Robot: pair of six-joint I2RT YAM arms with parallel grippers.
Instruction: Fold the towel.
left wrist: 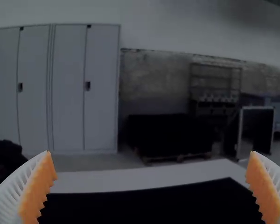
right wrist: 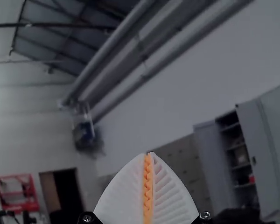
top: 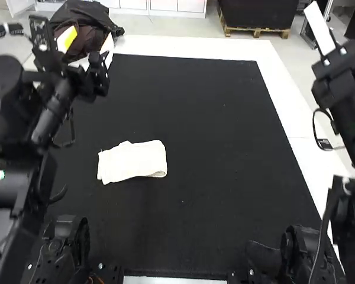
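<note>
- One cream towel (top: 132, 161), high view, lies in a folded, slightly rumpled oblong on the table's (top: 278, 97) black mat (top: 225, 165), nearer the left tool (top: 87, 44) than the right tool (top: 312, 8).
- Left wrist view: tool spread wide, empty.
- Right wrist view: tool closed, pads (right wrist: 148, 186) touching, nothing held.

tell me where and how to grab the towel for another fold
Probably the short end of the towel at the high view's left, pinched from above with the left gripper, whose jaws stand open. The towel lies flat as a strip, longer side to side, so that end offers a narrow edge towards the left arm.
</note>
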